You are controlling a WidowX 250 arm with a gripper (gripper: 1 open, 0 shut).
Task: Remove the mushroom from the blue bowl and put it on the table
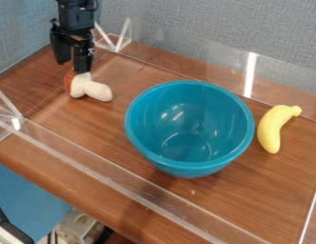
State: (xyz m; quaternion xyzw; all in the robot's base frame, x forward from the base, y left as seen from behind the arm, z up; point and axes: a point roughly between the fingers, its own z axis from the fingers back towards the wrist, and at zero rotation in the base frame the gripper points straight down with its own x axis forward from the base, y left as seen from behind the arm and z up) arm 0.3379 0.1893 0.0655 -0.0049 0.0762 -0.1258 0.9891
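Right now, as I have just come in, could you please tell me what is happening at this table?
A robot arm is taking the mushroom out of the blue bowl and putting it on the table. The mushroom lies on the wood beside the bowl, and the open gripper is just above its cap end. Nothing shows inside the bowl. The banana lies on the other side of the bowl.
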